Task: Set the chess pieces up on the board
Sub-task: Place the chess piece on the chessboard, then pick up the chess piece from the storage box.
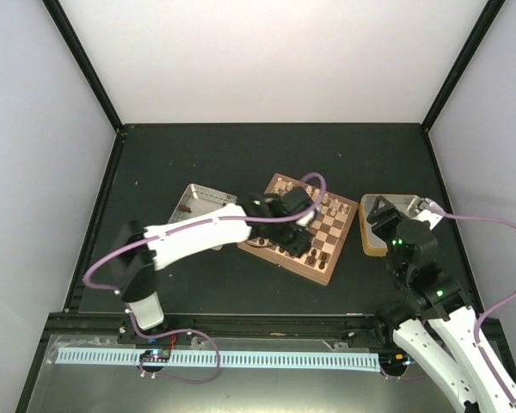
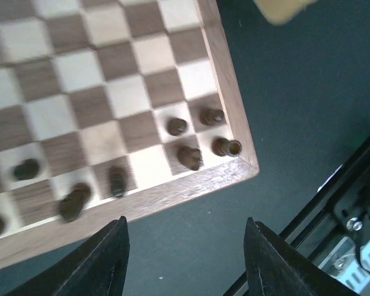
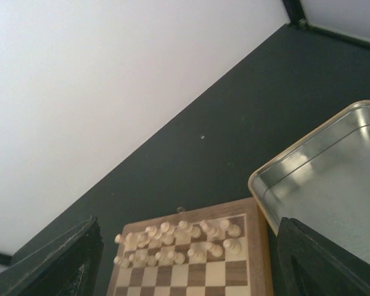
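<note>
The left hand (image 2: 186,246) hovers just off one corner of the board (image 2: 230,92). Its two fingers stand moderately apart with nothing between them, and through the gap show only the board's rim and the dark surface (image 2: 308,92). The dark chess pieces (image 2: 189,157) are on the board, in the squares along that edge. Four cluster two by two in the very corner, and four more are strung out along the edge rows. Some of these look tilted or blurred, so I cannot tell whether they stand upright. From overhead, the left arm (image 1: 198,232) stretches across the board's middle. The right hand (image 3: 188,259) is spread wide and holds nothing, hanging above a shallow metal tray (image 3: 333,185) that sits just beside the board. At the board's opposite edge, cream-white pieces (image 3: 179,240) fill two rows.
</note>
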Tool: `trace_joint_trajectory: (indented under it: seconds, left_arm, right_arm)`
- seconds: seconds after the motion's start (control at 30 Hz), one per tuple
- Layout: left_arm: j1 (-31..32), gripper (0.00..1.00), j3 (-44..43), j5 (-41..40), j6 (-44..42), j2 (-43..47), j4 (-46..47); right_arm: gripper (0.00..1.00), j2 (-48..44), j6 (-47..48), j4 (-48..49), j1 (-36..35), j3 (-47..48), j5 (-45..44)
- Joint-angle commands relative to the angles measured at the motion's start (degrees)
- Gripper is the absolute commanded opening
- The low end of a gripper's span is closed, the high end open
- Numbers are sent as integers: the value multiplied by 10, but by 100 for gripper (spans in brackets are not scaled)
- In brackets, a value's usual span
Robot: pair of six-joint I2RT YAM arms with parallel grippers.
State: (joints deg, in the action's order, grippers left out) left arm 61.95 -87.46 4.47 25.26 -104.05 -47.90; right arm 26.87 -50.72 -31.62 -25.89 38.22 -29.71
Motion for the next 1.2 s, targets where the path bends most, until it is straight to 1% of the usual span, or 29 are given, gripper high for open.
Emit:
trace_joint_trajectory:
  seconds: [0.0,0.13,0.23,0.3,0.37,0.43,0.5,0.57,0.63,0.77,0.9,1.0,1.17]
  left_arm:
    - [-70,54,61,-2,10,111,27]
    - [-170,55,133,-17,15,189,30]
    - [-254,55,199,-39,11,238,58]
    - [-306,54,236,-45,9,253,81]
    - [-352,51,257,-43,6,250,93]
    - [-391,47,260,-38,9,233,95]
    - [-421,40,260,-64,22,205,103]
    - [-445,36,261,-95,42,171,118]
    - [-458,35,263,-122,60,142,147]
    - [-460,39,251,-197,111,85,171]
    - [-460,41,259,-259,143,62,184]
    - [-460,44,267,-268,154,54,205]
    - [-463,46,262,-249,174,18,217]
  right_arm:
    - [78,20,32,10,2,28,79]
    - [78,57,29,-1,3,47,122]
    - [76,72,33,9,2,42,127]
    - [75,83,36,24,2,35,130]
    - [72,100,44,40,2,33,139]
    - [70,123,51,52,2,35,149]
    - [67,149,57,60,2,39,157]
    - [65,175,57,64,2,43,165]
    - [62,194,59,70,2,42,178]
    - [58,211,53,88,2,30,195]
    - [57,208,53,97,2,24,206]
    - [56,207,60,100,2,22,205]
    - [56,211,74,97,2,29,208]
